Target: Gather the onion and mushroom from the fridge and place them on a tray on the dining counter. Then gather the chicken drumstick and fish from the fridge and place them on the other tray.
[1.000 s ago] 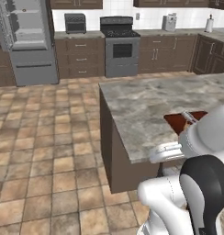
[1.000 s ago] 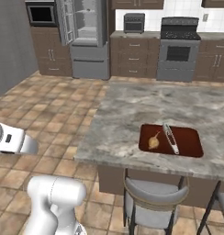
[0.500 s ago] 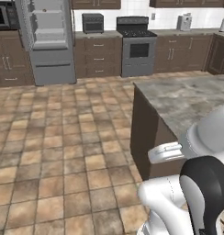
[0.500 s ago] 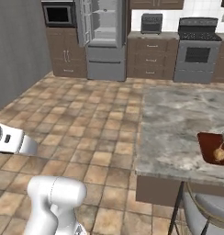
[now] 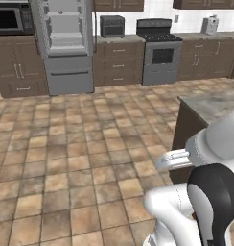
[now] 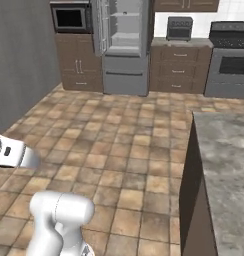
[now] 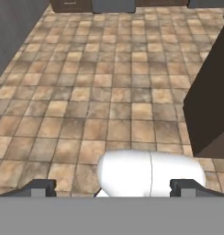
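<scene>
The fridge (image 5: 66,48) stands at the far wall with its upper doors swung open and pale shelves showing; in the right base view the fridge (image 6: 123,47) is at top centre. A corner of the dining counter (image 5: 211,103) juts in from the right, and its speckled top (image 6: 229,165) runs down the right side. In the hand view my gripper (image 7: 112,188) is open over the floor tiles, dark fingertips (image 7: 38,187) wide apart, nothing between them. The onion, mushroom, chicken drumstick and fish can't be made out clearly, and both trays are out of view.
A wide brown tiled floor (image 5: 80,158) lies between me and the fridge. A stove (image 5: 159,50) and dark cabinets line the back wall, with a microwave (image 6: 69,17) left of the fridge. A grey wall (image 6: 19,80) closes the left side.
The whole picture has shifted: the base has swung left toward the fridge, the counter has slid off to the right and the dark red tray has left the view. The gripper stays open.
</scene>
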{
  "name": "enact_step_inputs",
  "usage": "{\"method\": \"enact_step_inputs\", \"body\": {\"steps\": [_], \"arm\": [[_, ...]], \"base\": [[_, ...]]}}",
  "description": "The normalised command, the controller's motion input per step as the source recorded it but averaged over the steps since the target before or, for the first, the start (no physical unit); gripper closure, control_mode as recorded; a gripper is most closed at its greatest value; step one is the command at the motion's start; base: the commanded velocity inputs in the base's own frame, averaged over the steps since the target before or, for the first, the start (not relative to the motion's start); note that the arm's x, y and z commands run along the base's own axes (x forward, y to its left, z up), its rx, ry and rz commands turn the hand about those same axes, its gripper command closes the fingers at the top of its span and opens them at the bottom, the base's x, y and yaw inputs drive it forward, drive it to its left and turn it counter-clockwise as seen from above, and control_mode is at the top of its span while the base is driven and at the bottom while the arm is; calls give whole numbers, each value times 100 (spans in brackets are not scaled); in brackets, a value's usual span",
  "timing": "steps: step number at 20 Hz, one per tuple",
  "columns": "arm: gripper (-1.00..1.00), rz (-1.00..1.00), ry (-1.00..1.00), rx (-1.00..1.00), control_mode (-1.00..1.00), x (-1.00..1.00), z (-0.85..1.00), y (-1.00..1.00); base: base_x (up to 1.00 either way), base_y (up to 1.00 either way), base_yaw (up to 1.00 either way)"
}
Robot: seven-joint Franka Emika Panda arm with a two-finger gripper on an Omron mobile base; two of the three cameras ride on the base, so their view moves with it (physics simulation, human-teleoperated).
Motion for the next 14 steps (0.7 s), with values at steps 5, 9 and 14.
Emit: {"method": "enact_step_inputs", "body": {"steps": [5, 9, 14], "arm": [[-100, 0, 0, 0, 100, 0, 0, 0], [-100, 0, 0, 0, 100, 0, 0, 0], [-100, 0, 0, 0, 100, 0, 0, 0]], "base": [[100, 72, -9], [100, 65, -13], [100, 52, -10]]}}
